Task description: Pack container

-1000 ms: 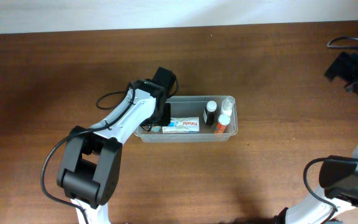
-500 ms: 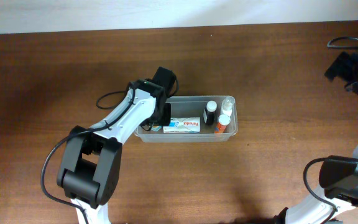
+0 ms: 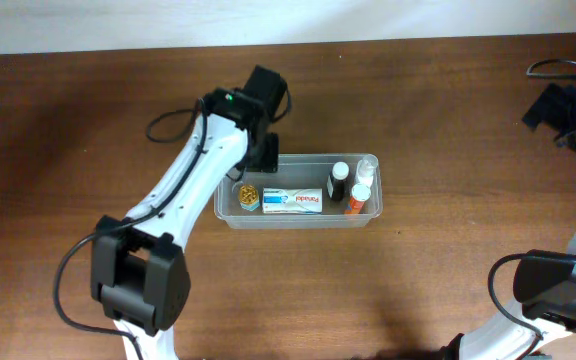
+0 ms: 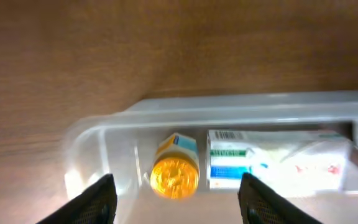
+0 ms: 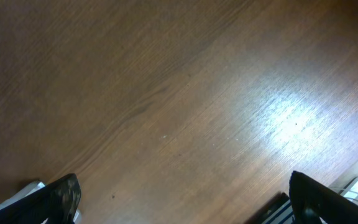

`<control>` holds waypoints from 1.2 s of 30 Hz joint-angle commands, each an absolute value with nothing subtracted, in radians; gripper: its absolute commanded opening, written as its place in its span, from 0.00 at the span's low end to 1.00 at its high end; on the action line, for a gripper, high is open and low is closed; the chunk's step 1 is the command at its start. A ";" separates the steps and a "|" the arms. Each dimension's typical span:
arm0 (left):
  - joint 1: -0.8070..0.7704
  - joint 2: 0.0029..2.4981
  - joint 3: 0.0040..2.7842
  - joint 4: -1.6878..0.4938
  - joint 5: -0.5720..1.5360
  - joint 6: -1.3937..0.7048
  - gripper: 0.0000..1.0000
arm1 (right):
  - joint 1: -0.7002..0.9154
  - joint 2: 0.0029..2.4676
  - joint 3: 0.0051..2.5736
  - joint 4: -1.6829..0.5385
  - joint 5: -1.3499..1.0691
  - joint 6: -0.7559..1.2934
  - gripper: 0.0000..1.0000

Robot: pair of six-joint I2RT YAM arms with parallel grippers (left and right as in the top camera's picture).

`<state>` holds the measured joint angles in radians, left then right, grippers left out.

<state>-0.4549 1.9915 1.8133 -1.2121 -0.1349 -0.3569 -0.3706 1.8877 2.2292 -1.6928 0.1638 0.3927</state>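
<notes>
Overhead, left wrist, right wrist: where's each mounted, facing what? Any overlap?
Overhead: above the table, facing down; left arm, container.
Left wrist: on left arm, facing down past open left gripper into container's end: yellow-capped bottle, box.
Right wrist: on right arm, facing table; open right gripper at bottom corners.
Shared, overhead and left wrist: container, bottle, box.

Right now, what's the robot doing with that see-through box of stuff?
The robot is packing the container. Its left gripper hangs open just above the container's left end, holding nothing. Inside are a yellow-capped bottle, a white box and some small bottles at the right end. The right gripper is open over the table, with nothing in it.
</notes>
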 commanded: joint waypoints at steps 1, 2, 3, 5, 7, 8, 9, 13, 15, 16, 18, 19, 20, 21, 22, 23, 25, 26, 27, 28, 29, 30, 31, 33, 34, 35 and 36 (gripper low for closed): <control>-0.456 1.886 1.933 -1.306 -0.151 -0.320 0.68 | -0.374 1.870 2.243 -1.695 0.169 0.401 0.98; -0.455 1.860 1.954 -1.340 -0.154 -0.320 0.71 | -0.374 1.870 2.243 -1.695 0.169 0.401 0.98; -0.456 1.828 1.967 -1.369 -0.154 -0.320 0.74 | -0.374 1.870 2.243 -1.695 0.169 0.401 0.98; -0.456 1.761 1.968 -1.407 -0.154 -0.320 0.94 | -0.374 1.870 2.243 -1.695 0.169 0.401 0.98; -0.456 1.690 1.968 -1.453 -0.154 -0.321 0.99 | -0.374 1.870 2.243 -1.695 0.169 0.401 0.98; -0.456 1.662 1.968 -1.472 -0.154 -0.321 0.99 | -0.374 1.870 2.243 -1.695 0.169 0.401 0.98; -0.456 1.628 1.968 -1.499 -0.153 -0.331 0.99 | -0.374 1.870 2.243 -1.695 0.169 0.401 0.98; -0.456 1.522 1.968 -1.605 -0.130 -0.383 0.99 | -0.374 1.870 2.243 -1.695 0.169 0.401 0.98; -0.456 1.485 1.968 -1.630 -0.131 -0.381 0.99 | -0.374 1.870 2.243 -1.695 0.169 0.401 0.98; -0.456 1.467 1.968 -1.639 -0.130 -0.381 0.99 | -0.374 1.870 2.243 -1.695 0.169 0.401 0.98; -0.456 1.439 1.968 -1.684 -0.130 -0.381 0.99 | -0.374 1.870 2.243 -1.695 0.169 0.401 0.98; -0.456 1.426 1.964 -1.687 -0.124 -0.371 0.99 | -0.374 1.870 2.243 -1.695 0.169 0.401 0.98; -0.456 1.412 1.964 -1.687 -0.131 -0.361 0.99 | -0.374 1.870 2.243 -1.695 0.169 0.401 0.98; -0.456 1.399 1.964 -1.687 -0.157 -0.345 0.99 | -0.374 1.870 2.243 -1.695 0.169 0.401 0.98; -0.456 1.391 1.962 -1.688 -0.173 -0.336 0.99 | -0.374 1.870 2.243 -1.695 0.169 0.401 0.98; -0.456 1.384 1.957 -1.688 -0.200 -0.335 0.99 | -0.374 1.870 2.243 -1.695 0.169 0.401 0.98; -0.456 1.374 1.930 -1.687 -0.231 -0.335 0.99 | -0.374 1.870 2.243 -1.695 0.169 0.401 0.98; -0.456 1.372 1.911 -1.687 -0.241 -0.335 0.99 | -0.374 1.870 2.243 -1.695 0.169 0.401 0.98; -0.456 1.371 1.887 -1.684 -0.253 -0.336 1.00 | -0.374 1.870 2.243 -1.695 0.169 0.401 0.98; -0.454 1.371 1.857 -1.665 -0.265 -0.336 1.00 | -0.374 1.870 2.243 -1.695 0.169 0.401 0.98; -0.453 1.368 1.821 -1.630 -0.284 -0.336 0.99 | -0.374 1.870 2.243 -1.695 0.169 0.402 0.98; -0.452 1.362 1.788 -1.591 -0.300 -0.335 0.99 | -0.374 1.870 2.243 -1.695 0.169 0.401 0.98; -0.448 1.349 1.736 -1.526 -0.322 -0.335 0.99 | -0.374 1.870 2.243 -1.695 0.169 0.402 0.98; -0.436 1.296 1.579 -1.320 -0.344 -0.315 0.99 | -0.374 1.870 2.243 -1.695 0.169 0.401 0.98; -0.431 1.271 1.514 -1.233 -0.344 -0.308 0.99 | -0.374 1.870 2.243 -1.695 0.169 0.401 0.98; -0.426 1.243 1.446 -1.145 -0.340 -0.299 0.99 | -0.374 1.870 2.243 -1.695 0.169 0.401 0.98; -0.418 1.212 1.374 -1.059 -0.336 -0.293 0.99 | -0.374 1.870 2.243 -1.695 0.169 0.401 0.98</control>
<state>-0.4404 1.3083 1.5589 -1.2182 -0.2974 -0.3325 -0.3706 1.8877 2.2292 -1.6924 0.1638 0.3927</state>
